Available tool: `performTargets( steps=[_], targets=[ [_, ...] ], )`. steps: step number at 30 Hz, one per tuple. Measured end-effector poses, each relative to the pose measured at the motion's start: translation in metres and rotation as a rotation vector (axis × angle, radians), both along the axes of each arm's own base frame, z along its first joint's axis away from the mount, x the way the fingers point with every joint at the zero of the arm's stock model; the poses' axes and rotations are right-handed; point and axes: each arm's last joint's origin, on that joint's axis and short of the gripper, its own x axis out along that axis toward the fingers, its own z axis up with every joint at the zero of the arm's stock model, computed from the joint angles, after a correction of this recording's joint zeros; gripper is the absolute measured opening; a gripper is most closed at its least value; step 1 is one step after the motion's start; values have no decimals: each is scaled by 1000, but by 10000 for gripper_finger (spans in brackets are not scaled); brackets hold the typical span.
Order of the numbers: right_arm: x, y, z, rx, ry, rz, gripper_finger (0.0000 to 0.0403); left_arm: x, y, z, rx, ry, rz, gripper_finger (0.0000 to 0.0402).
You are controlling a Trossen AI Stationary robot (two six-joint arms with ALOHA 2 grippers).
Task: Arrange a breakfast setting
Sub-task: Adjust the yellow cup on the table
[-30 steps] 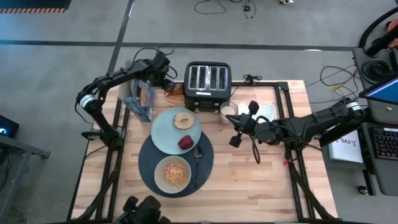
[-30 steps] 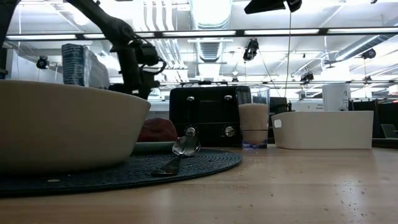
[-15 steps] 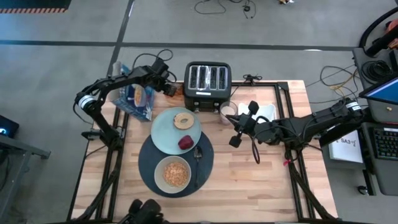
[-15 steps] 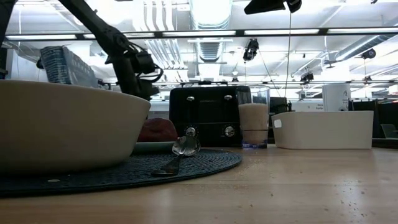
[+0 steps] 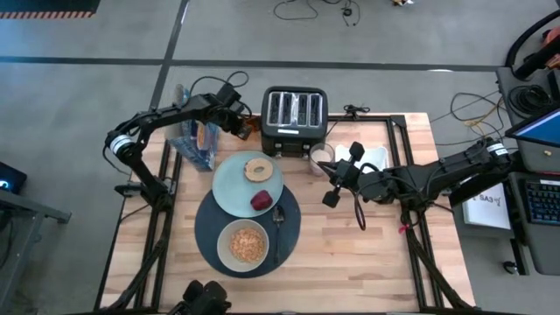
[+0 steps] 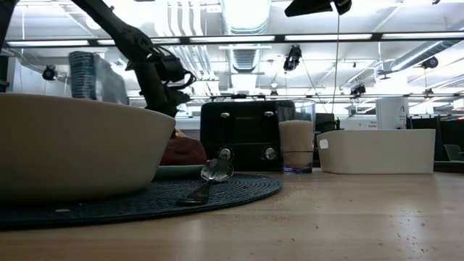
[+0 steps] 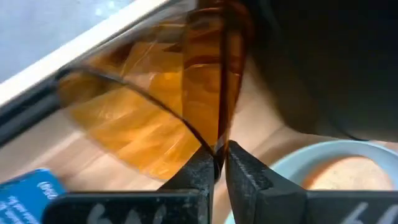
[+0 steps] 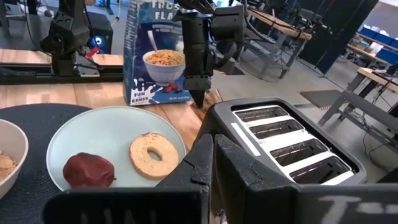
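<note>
The round dark-blue placemat (image 5: 210,229) lies mid-table with the beige bowl (image 5: 242,243) of cereal and the metal spoon (image 5: 278,220) on it. The pale mint plate (image 5: 229,188) overlaps its far edge and carries the bagel (image 5: 258,169) and the dark-red fruit (image 5: 261,200). The milk glass (image 5: 320,158) stands right of the plate. My left gripper (image 5: 241,125) is by the toaster's left side, shut on an amber see-through film (image 7: 155,118). My right gripper (image 5: 329,192) is shut and empty, above the table right of the plate. My left gripper pinches a thin edge or fold of the amber film (image 7: 219,134) between its two fingertips. The fingers come from above and point down, as the right wrist view (image 8: 198,96) shows. The rest of the film spreads out beyond the fingers, low over the wooden table.
The black four-slot toaster (image 5: 293,118) stands at the far edge, close to my left gripper. A blue cereal box (image 5: 194,140) stands upright under my left arm. A white tray (image 5: 374,156) sits right of the glass. The near right of the table is bare wood (image 5: 367,254).
My left gripper has swung a little toward the table's left edge and back toward the toaster, closing on the amber film. The cereal box tipped toward the left edge half a second ago and now stands upright again.
</note>
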Motion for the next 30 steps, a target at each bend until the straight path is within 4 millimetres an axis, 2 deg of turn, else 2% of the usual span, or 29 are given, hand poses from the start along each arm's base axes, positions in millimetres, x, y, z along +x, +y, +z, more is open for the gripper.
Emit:
performTargets(
  steps=[2, 6, 14, 19, 30],
  targets=[
    [0, 0, 0, 0, 0, 0, 9, 0, -1, 4, -1, -10, -6, 10],
    [0, 0, 0, 0, 0, 0, 9, -1, -1, 23, 45, 26, 3, 4],
    [0, 0, 1, 1, -7, 0, 9, -4, -9, 57, -29, 210, -95, 1],
    [1, 0, 2, 4, -19, 1, 9, -2, -10, 61, -130, 314, -169, 1],
    [1, 0, 2, -6, -14, 5, 9, 16, 1, 39, -241, 409, -218, 7]
  ],
)
